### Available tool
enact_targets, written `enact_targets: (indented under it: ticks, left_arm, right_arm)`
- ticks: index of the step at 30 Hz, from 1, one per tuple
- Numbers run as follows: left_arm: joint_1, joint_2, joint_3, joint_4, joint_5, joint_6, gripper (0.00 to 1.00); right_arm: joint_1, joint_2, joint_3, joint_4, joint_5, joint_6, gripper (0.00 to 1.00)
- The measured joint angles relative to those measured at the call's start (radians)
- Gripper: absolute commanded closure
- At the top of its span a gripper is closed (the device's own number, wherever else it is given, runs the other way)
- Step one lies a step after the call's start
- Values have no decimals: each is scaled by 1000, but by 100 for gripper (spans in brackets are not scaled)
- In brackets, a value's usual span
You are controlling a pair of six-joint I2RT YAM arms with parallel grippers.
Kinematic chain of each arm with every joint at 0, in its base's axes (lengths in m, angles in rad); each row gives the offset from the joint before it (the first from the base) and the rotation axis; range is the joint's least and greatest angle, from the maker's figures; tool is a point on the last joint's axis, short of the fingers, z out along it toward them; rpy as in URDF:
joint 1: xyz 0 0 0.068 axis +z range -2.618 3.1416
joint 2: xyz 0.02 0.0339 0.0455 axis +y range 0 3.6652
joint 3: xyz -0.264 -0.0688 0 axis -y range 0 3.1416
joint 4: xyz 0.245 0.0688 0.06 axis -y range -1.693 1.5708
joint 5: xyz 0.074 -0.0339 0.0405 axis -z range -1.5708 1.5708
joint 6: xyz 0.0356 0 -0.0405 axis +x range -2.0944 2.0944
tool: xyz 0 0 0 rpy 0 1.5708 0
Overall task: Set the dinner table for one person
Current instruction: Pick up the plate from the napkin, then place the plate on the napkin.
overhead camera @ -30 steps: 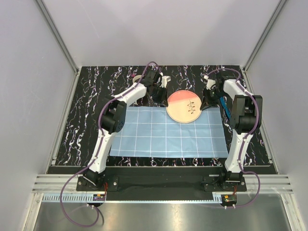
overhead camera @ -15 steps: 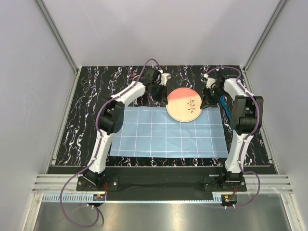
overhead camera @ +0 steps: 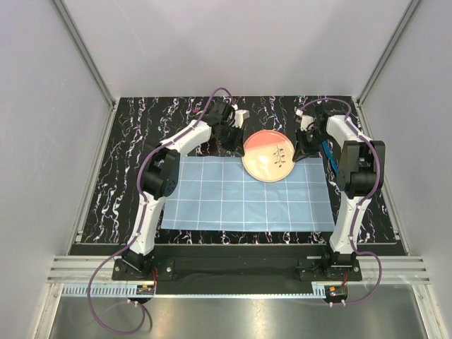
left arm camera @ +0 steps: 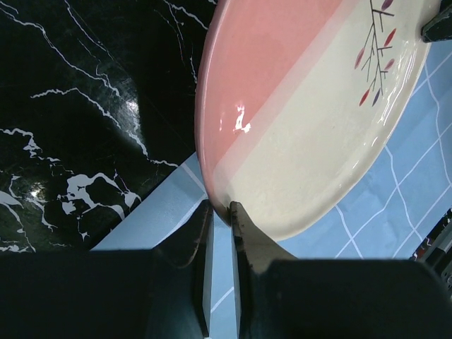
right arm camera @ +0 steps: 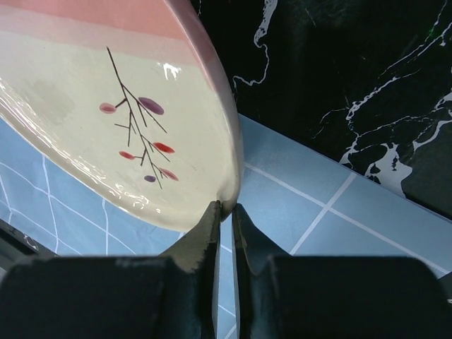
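Note:
A round pink-and-cream plate (overhead camera: 268, 156) with a twig pattern is held over the far edge of the light-blue checked mat (overhead camera: 244, 194) on the black marbled dinner table (overhead camera: 131, 169). My left gripper (overhead camera: 238, 143) is shut on the plate's left rim, seen in the left wrist view (left arm camera: 222, 209) with the plate (left arm camera: 304, 120) above. My right gripper (overhead camera: 299, 152) is shut on the plate's right rim, seen in the right wrist view (right arm camera: 226, 208) with the plate (right arm camera: 106, 120).
A blue-handled utensil (overhead camera: 327, 152) lies on the table right of the plate, partly under the right arm. Grey walls enclose the table.
Both grippers have carried the plate slightly up and to the left; the left arm's wrist has shifted a little. The grips stay the same.

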Motion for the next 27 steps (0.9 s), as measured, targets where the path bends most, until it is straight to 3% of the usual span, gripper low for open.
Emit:
enact_targets:
  ticks: [27]
  left_arm:
    - [9,-78,-107,-71,4,72,100]
  right_arm:
    - [74,-41,-86,-40,14,-29,100]
